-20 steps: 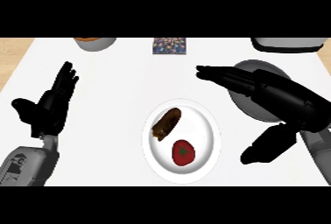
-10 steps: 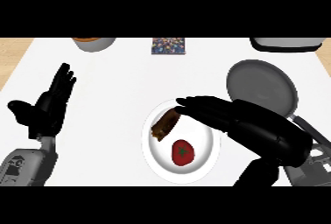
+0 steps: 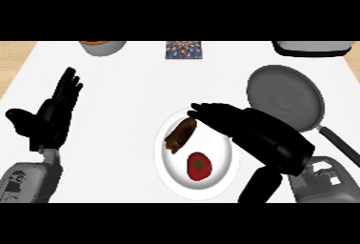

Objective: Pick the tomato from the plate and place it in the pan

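While the white counter (image 3: 126,95) fills almost all of your head view, the next largest thing you see on it is the grey round pan (image 3: 285,95), which lies at the right with nothing in it and its dark handle (image 3: 339,144) running toward the lower right. Your right robot hand (image 3: 253,136) comes in from the lower right and hangs across the right side of the white plate (image 3: 175,180); it is released, with its fingers stretched out toward the left and grasping nothing, and its fingertips reach the far end of the brown food piece (image 3: 181,135), though you cannot tell whether they touch it. The thumb hangs down just off the plate's lower right rim. The plate itself sits in the middle of the counter, just left of the pan and apart from it. Your left robot hand (image 3: 53,116) rests at the left edge, released as well, fingers straight and pointing up, well apart from the plate. Along the far edge you have a pale appliance (image 3: 311,47) at the right, a grey bowl (image 3: 103,46) at the left, and a small patterned box (image 3: 185,49) between them. On the plate, the brown food piece lies slanted in the upper half. The red tomato (image 3: 200,166), the task's thing, sits in the plate's lower half, just below the brown piece and just left of your right robot hand, untouched.
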`<state>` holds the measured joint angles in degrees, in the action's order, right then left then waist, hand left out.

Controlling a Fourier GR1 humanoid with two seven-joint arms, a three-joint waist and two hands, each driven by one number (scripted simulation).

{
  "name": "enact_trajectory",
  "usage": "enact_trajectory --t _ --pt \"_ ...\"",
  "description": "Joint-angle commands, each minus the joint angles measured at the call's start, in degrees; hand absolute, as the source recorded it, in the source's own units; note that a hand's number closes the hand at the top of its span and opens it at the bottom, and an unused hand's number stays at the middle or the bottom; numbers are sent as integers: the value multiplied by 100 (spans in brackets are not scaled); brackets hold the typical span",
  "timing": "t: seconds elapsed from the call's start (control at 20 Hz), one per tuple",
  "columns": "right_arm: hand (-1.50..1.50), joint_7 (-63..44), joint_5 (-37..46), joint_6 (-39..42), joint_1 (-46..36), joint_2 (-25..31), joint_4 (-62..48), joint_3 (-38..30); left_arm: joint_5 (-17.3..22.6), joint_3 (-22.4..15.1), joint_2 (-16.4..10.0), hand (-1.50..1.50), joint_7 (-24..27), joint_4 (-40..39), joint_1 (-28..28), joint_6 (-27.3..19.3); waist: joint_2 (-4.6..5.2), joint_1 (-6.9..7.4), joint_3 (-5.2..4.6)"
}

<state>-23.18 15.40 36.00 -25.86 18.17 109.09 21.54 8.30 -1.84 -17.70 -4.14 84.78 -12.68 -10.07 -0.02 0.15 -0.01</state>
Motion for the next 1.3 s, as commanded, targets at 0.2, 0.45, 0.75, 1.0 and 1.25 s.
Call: enact_trajectory --t 0.2,0.45,0.75,1.0,1.25 --pt "-150 621 687 289 -24 -352 -891 4 -147 269 141 0 302 -413 -43 261 5 -1 0" --pt "-150 1192 1064 410 22 -348 -1283 123 -367 135 315 0 -361 108 -231 -28 2 1 2" --pt "-150 1116 1573 590 -35 -685 -1293 251 -128 617 109 0 283 -454 -67 660 4 -12 -1" --pt "-150 1221 2461 240 482 -528 -1207 892 -243 506 167 0 -111 407 396 507 -8 15 1" --pt "-150 1206 2908 424 359 -549 -1404 965 -384 545 277 0 -143 10 -80 488 0 -14 0"
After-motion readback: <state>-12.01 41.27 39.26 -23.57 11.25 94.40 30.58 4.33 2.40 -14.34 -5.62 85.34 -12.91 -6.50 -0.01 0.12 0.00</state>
